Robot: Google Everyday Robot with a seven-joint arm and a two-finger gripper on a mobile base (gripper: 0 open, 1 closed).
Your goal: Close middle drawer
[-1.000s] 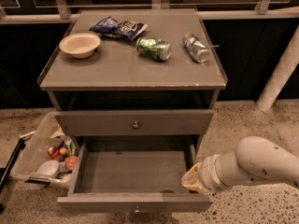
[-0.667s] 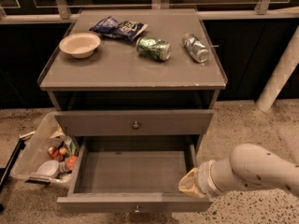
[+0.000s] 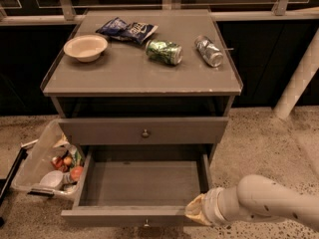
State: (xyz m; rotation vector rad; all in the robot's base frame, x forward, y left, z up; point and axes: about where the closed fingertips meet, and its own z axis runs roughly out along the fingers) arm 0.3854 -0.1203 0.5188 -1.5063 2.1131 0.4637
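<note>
The middle drawer of the grey cabinet is pulled far out, showing its shallow empty grey inside. Its flat front runs along the bottom of the view with a small knob at its lower edge. The uppermost drawer above it is shut, with a round metal knob. My gripper comes in from the lower right on a white arm and sits at the right end of the drawer's front, at its front right corner. The lowest drawer is hidden.
On the cabinet top lie a cream bowl, a blue snack bag, a green can and a silver can. A clear bin of food stands on the floor at the left. A white pole leans at the right.
The arm and gripper have shifted slightly left and down toward the drawer's front right corner. The drawer stays open at about the same extent.
</note>
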